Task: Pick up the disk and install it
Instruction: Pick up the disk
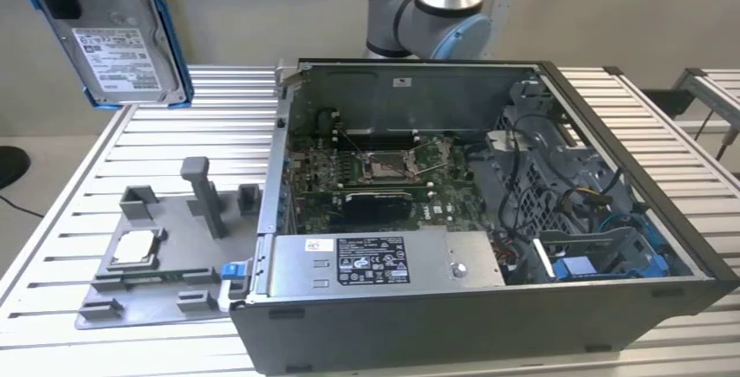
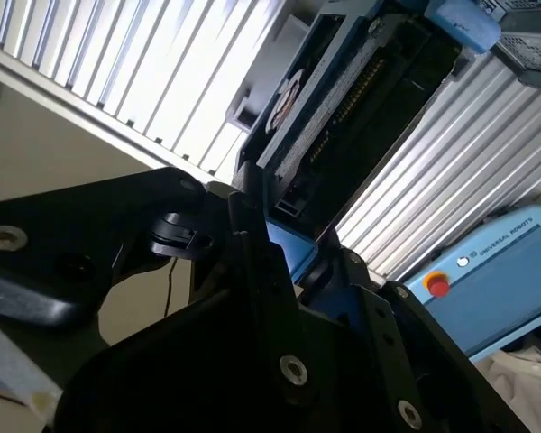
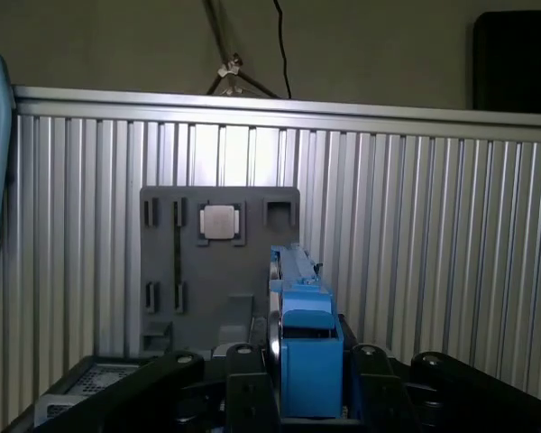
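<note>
Your gripper [image 3: 307, 388] is clamped on the disk [image 1: 116, 39]. In the first wrist view its black fingers [image 3: 245, 379] sit tight against either side of the blue frame. In the exterior view you'll find the disk at about ten o'clock, held upright in the air well above the slatted table [image 1: 58, 195], with its label facing the camera. Below it, near seven o'clock, the grey fixture tray [image 1: 173, 221] lies on the table with the small square chip [image 1: 135, 246] seated in it. Just beside the tray, from the centre out to four o'clock, stands the open computer case [image 1: 463, 325]. The grey power supply [image 1: 382, 260] sits along its near wall, and the motherboard [image 1: 382, 165] lies behind that. Farthest off, at twelve o'clock, the arm's base [image 1: 434, 9] rises behind the case.
</note>
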Robot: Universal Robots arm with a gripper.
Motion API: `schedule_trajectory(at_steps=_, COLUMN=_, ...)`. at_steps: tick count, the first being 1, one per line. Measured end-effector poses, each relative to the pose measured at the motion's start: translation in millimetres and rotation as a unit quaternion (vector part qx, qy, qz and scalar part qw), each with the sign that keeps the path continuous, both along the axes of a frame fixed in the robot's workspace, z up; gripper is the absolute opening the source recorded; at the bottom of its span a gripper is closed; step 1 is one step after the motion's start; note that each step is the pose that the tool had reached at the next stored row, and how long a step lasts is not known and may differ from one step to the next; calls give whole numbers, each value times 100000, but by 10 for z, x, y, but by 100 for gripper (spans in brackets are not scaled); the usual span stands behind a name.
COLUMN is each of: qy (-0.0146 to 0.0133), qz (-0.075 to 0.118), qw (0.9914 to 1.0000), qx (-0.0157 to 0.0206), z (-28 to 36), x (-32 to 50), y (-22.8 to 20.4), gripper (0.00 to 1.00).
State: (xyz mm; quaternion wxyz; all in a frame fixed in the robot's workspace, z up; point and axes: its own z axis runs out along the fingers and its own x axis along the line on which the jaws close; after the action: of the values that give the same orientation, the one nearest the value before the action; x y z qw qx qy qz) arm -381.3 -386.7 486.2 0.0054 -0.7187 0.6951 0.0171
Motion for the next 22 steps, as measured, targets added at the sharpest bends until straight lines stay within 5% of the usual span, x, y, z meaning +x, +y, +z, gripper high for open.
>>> schedule_trajectory(at_steps=22, qy=395, qz=0, qw=99999, qx=0, z=0, x=873, y=0, gripper=0)
